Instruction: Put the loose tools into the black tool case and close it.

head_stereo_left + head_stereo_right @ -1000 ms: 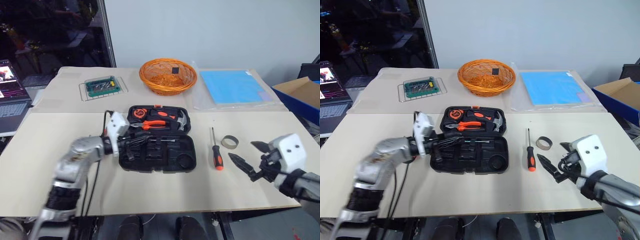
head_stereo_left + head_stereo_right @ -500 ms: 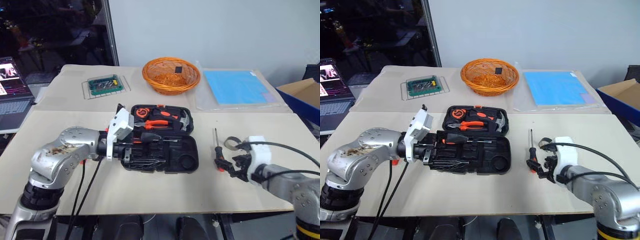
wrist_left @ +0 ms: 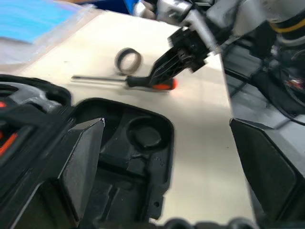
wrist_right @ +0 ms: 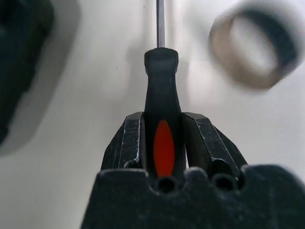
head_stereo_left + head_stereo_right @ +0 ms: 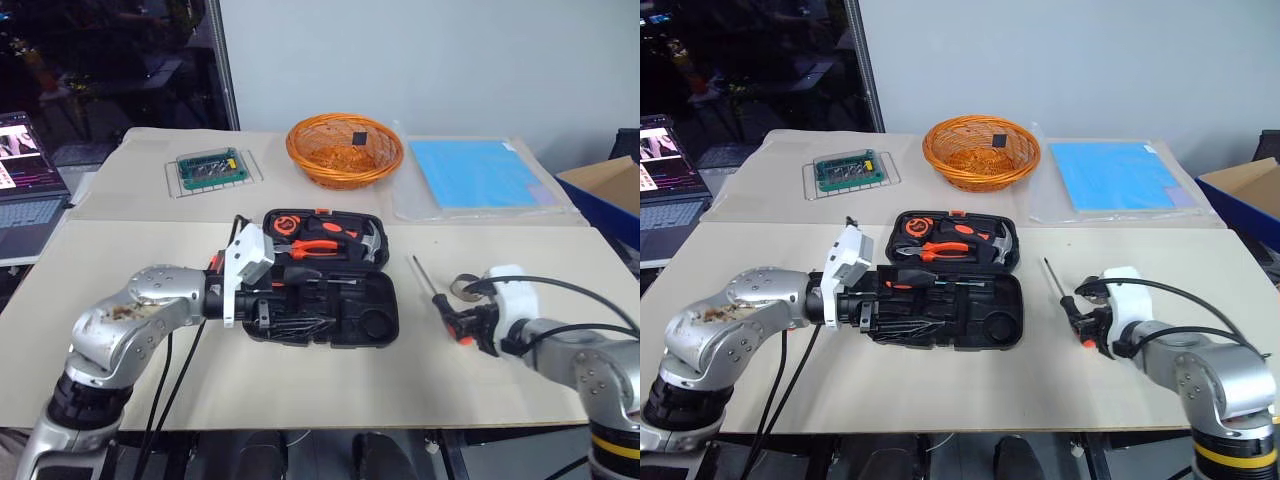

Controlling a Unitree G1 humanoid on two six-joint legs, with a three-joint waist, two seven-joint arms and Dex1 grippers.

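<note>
Where it hung open, right gripper (image 4: 163, 138) now pinches screwdriver (image 4: 162, 95).

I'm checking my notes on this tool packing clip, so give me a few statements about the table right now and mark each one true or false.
1. The black tool case lies open on the table. True.
2. The right gripper has its fingers on either side of the screwdriver handle. True.
3. The tape ring sits inside the case. False: it lies on the table beside the screwdriver's shaft.
4. The left gripper is shut on a tool. False: its fingers stand wide apart over the case with nothing between them.
5. The orange basket stands beyond the case, at the far side of the table. True.
</note>
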